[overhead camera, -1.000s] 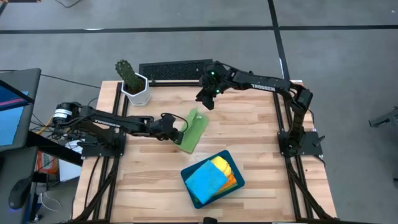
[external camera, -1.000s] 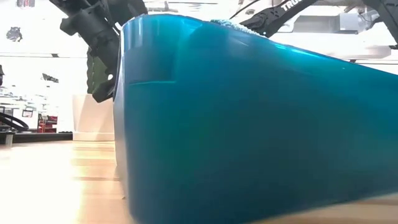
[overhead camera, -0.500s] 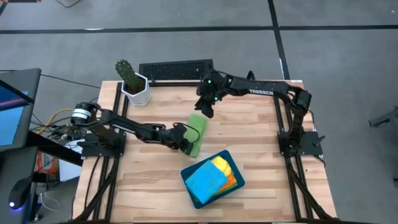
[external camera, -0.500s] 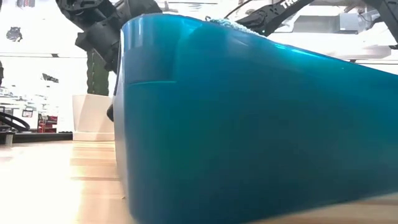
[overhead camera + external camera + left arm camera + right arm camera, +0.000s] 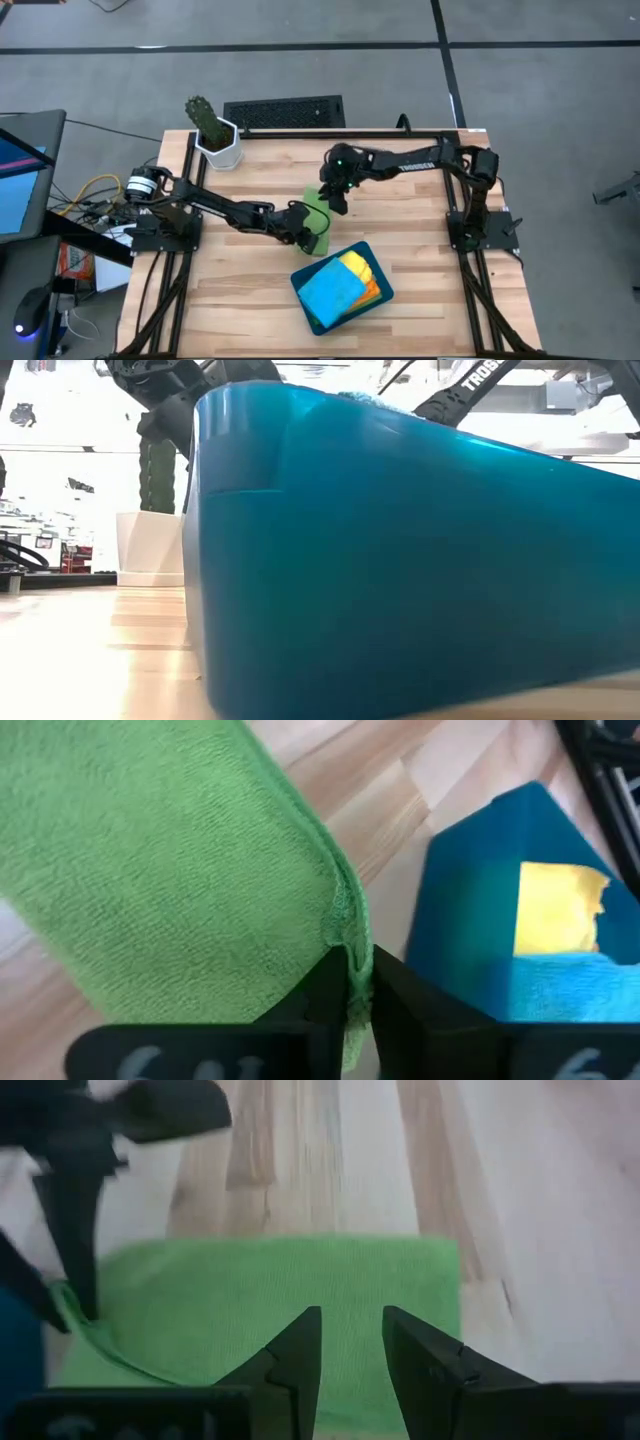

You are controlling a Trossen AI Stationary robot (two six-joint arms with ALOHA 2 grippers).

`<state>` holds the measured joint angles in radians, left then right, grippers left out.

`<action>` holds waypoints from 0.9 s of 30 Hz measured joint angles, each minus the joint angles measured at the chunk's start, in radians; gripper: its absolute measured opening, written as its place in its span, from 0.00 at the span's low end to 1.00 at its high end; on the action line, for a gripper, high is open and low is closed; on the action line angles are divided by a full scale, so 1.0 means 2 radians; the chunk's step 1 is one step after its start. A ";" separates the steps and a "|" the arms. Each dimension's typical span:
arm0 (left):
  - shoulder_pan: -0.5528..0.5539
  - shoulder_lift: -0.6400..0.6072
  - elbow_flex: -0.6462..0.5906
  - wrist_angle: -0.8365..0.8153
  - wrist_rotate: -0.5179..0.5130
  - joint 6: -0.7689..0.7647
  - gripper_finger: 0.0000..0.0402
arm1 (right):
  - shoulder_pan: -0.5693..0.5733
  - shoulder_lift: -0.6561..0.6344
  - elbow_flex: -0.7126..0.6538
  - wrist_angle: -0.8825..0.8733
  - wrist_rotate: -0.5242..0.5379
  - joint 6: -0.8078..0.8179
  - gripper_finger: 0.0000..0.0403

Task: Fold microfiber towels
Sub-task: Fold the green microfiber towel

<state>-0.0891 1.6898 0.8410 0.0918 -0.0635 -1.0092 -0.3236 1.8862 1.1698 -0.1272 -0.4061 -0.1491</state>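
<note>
Green microfiber towel (image 5: 316, 208) lies folded mid-bench, near the teal plastic tray (image 5: 312, 277) by the front edge. Left pincer (image 5: 311, 232) pinches its hemmed corner; right pincer (image 5: 336, 203) hovers parted over its far edge. Bare wooden bench (image 5: 240, 290) surrounds them.

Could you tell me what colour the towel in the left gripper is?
Green towel; left gripper pinches its edge, clearest in left wrist view.

You can see a wooden desk (image 5: 400, 250), a cactus (image 5: 203, 115) in a white pot (image 5: 222, 150), a black keyboard (image 5: 283, 111) and a blue tray (image 5: 310, 278).
</note>
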 joint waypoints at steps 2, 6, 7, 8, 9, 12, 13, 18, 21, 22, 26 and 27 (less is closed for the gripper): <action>0.000 0.000 0.000 0.007 0.000 0.000 0.10 | 0.005 0.000 -0.016 0.016 0.010 -0.003 0.33; 0.000 0.000 0.000 0.034 0.010 0.010 0.16 | 0.010 0.000 -0.039 0.031 0.024 -0.004 0.33; 0.000 0.000 0.000 0.037 0.013 0.013 0.18 | 0.009 0.000 -0.044 0.035 0.026 -0.004 0.33; 0.000 0.000 0.000 0.041 0.017 0.015 0.20 | 0.009 0.000 -0.048 0.036 0.030 -0.004 0.33; 0.000 0.000 0.000 0.046 0.021 0.017 0.22 | 0.009 0.000 -0.052 0.034 0.037 -0.004 0.33; 0.000 0.000 0.000 0.052 0.035 0.017 0.30 | 0.007 0.000 -0.061 0.035 0.049 -0.008 0.33; 0.000 0.000 0.000 0.052 0.038 0.017 0.32 | 0.007 0.000 -0.064 0.037 0.049 -0.008 0.33; 0.006 -0.003 0.000 0.053 0.069 -0.003 0.44 | 0.007 0.000 -0.072 0.038 0.051 -0.001 0.33; 0.016 -0.017 0.000 0.050 0.089 -0.012 0.47 | 0.007 -0.002 -0.072 0.042 0.049 0.010 0.33; 0.019 -0.025 0.000 0.045 0.091 -0.012 0.47 | 0.007 -0.006 -0.072 0.041 0.049 0.013 0.33; 0.028 -0.068 0.000 -0.024 0.055 0.002 0.45 | 0.005 -0.029 -0.071 0.039 0.049 0.017 0.33; 0.028 -0.076 0.000 -0.041 0.043 0.008 0.45 | 0.004 -0.035 -0.071 0.037 0.049 0.020 0.33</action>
<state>-0.0326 1.5370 0.8410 0.0097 0.0224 -0.9929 -0.3159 1.8157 1.0271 -0.0542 -0.3088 -0.1086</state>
